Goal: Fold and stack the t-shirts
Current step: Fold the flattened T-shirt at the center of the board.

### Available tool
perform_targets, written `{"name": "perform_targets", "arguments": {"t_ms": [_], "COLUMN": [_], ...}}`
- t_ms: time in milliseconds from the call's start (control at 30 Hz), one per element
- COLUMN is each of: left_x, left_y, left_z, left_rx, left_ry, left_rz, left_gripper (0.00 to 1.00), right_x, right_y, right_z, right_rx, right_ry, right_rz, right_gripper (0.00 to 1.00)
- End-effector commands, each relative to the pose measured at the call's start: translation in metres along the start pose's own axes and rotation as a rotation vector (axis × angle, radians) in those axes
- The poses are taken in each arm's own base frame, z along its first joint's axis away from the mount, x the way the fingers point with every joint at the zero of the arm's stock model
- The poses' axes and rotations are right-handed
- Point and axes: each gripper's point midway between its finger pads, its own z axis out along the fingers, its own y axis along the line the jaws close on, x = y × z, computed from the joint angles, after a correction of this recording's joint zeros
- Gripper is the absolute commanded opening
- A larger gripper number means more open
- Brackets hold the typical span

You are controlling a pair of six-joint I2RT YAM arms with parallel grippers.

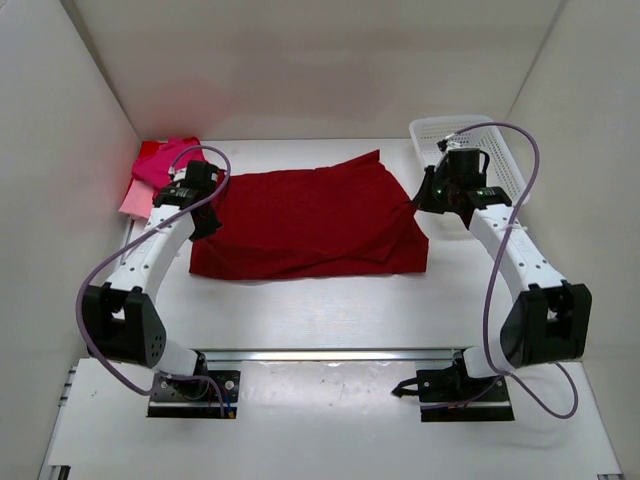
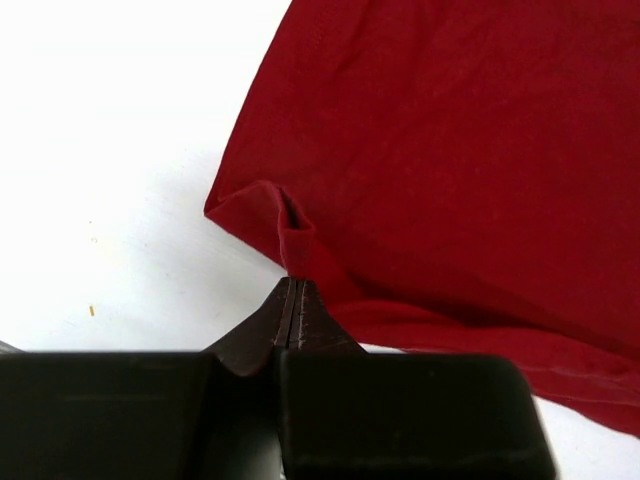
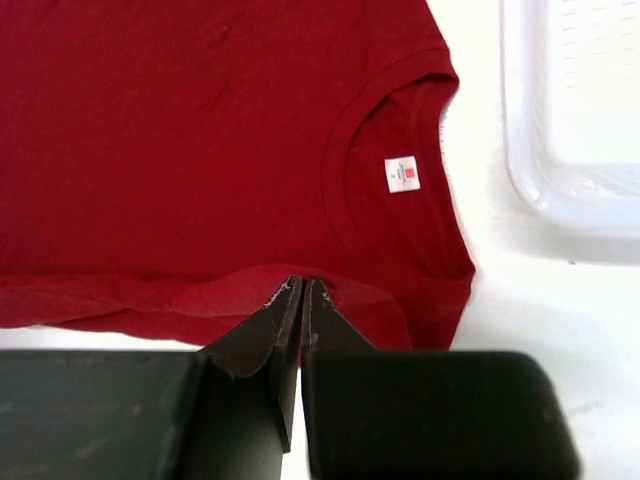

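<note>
The left gripper point(image 2: 290, 300) and right gripper point(image 3: 302, 296) each pinch an edge of the limp, light crimson t-shirt point(image 1: 310, 220), which will likely sag unless held at both ends.

The large t-shirt point(image 1: 310, 220) lies spread across the middle of the table point(image 1: 320, 310) with its collar point(image 3: 338, 150) at the right end. The left gripper point(image 1: 212, 200) is on its left edge and the right gripper point(image 1: 422, 197) on its right edge. A pile of smaller t-shirts point(image 1: 152, 175) lies in the far left corner, just beyond the left gripper, and the basket point(image 1: 505, 160) stands at the far right, just right of the right gripper and the collar end.
</note>
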Motion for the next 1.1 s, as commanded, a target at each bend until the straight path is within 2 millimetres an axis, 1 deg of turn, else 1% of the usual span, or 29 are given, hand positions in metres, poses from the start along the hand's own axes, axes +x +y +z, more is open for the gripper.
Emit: {"name": "perform_targets", "arguments": {"t_ms": [0, 33, 67, 133, 167, 233, 267, 300, 400, 433, 500, 567, 600, 633, 667, 700, 733, 767, 800, 833, 867, 900, 933, 967, 1000, 1033, 1067], "left_x": [-0.011, -0.011, -0.011, -0.012, -0.014, -0.012, -0.012, -0.013, -0.012, -0.016, -0.017, -0.018, -0.018, -0.024, -0.027, -0.026, -0.031, -0.033, -0.035, -0.036, -0.035, -0.033, -0.038, -0.037, -0.038, -0.038, -0.04], "left_y": [0.0, 0.0, 0.0, 0.003, 0.003, 0.003, 0.001, 0.002, 0.002, 0.002, 0.001, -0.001, -0.003, -0.004, -0.002, -0.001, -0.002, 0.0, 0.002, -0.001, -0.002, -0.001, 0.004, 0.002, 0.007, 0.008, 0.008], "left_z": [0.007, 0.01, 0.014, 0.023, 0.024, 0.032, 0.033, 0.036, 0.045, 0.048, 0.054, 0.064, 0.067, 0.069, 0.073, 0.079, 0.081, 0.084, 0.089, 0.091, 0.094, 0.097, 0.1, 0.099, 0.102, 0.102, 0.102], "left_rx": [-0.002, -0.004, -0.006, -0.023, -0.022, -0.032, -0.031, -0.039, -0.047, -0.047, -0.052, -0.068, -0.074, -0.076, -0.081, -0.094, -0.088, -0.099, -0.103, -0.099, -0.105, -0.114, -0.124, -0.12, -0.122, -0.115, -0.108], "left_ry": [-0.026, -0.024, -0.008, 0.001, 0.001, 0.017, 0.015, 0.02, 0.038, 0.032, 0.036, 0.045, 0.05, 0.037, 0.037, 0.049, 0.04, 0.04, 0.046, 0.041, 0.043, 0.047, 0.035, 0.032, 0.034, 0.04, 0.035], "left_rz": [-0.028, -0.03, -0.028, -0.038, -0.047, -0.039, -0.04, -0.04, -0.047, -0.059, -0.053, -0.046, -0.029, -0.041, -0.049, -0.048, -0.057, -0.065, -0.07, -0.066, -0.058, -0.055, -0.068, -0.069, -0.075, -0.087, -0.091], "left_gripper": [0.0, 0.0, 0.0, 0.0, 0.0, 0.0, 0.0, 0.0, 0.0, 0.0, 0.0, 0.0, 0.0, 0.0, 0.0, 0.0, 0.0, 0.0, 0.0, 0.0, 0.0, 0.03, 0.04, 0.06, 0.12, 0.23, 0.4], "right_x": [-0.026, -0.026, -0.029, -0.04, -0.042, -0.049, -0.046, -0.054, -0.064, -0.065, -0.067, -0.069, -0.066, -0.07, -0.07, -0.068, -0.069, -0.064, -0.068, -0.061, -0.064, -0.067, -0.067, -0.072, -0.075, -0.075, -0.078], "right_y": [0.007, 0.005, 0.006, 0.009, 0.01, 0.014, 0.012, 0.014, 0.013, 0.014, 0.012, 0.019, 0.015, 0.019, 0.013, 0.015, 0.012, 0.011, 0.01, 0.007, 0.012, 0.008, 0.006, 0.006, 0.007, 0.01, 0.007], "right_z": [0.009, 0.014, 0.016, 0.024, 0.026, 0.039, 0.046, 0.045, 0.059, 0.065, 0.079, 0.095, 0.107, 0.11, 0.118, 0.126, 0.127, 0.133, 0.136, 0.143, 0.141, 0.142, 0.14, 0.138, 0.134, 0.134, 0.127], "right_rx": [-0.034, -0.031, -0.034, -0.041, -0.042, -0.045, -0.039, -0.033, -0.035, -0.033, -0.028, -0.036, -0.029, -0.03, -0.009, -0.011, -0.008, -0.01, -0.005, 0.001, -0.004, 0.005, 0.012, 0.015, 0.004, 0.001, 0.008], "right_ry": [-0.069, -0.059, -0.065, -0.076, -0.076, -0.074, -0.058, -0.077, -0.077, -0.072, -0.062, -0.054, -0.036, -0.036, -0.028, -0.019, -0.02, -0.003, -0.013, 0.01, 0.008, 0.003, 0.005, -0.011, -0.017, -0.014, -0.017], "right_rz": [-0.038, -0.04, -0.043, -0.056, -0.061, -0.068, -0.07, -0.084, -0.089, -0.091, -0.097, -0.113, -0.11, -0.118, -0.112, -0.112, -0.097, -0.088, -0.083, -0.071, -0.073, -0.068, -0.064, -0.065, -0.06, -0.062, -0.051], "right_gripper": [0.0, 0.0, 0.0, 0.0, 0.0, 0.0, 0.0, 0.01, 0.0, 0.01, 0.0, 0.0, 0.0, 0.0, 0.0, 0.0, 0.0, 0.0, 0.0, 0.0, 0.0, 0.0, 0.0, 0.0, 0.03, 0.04, 0.12]}}
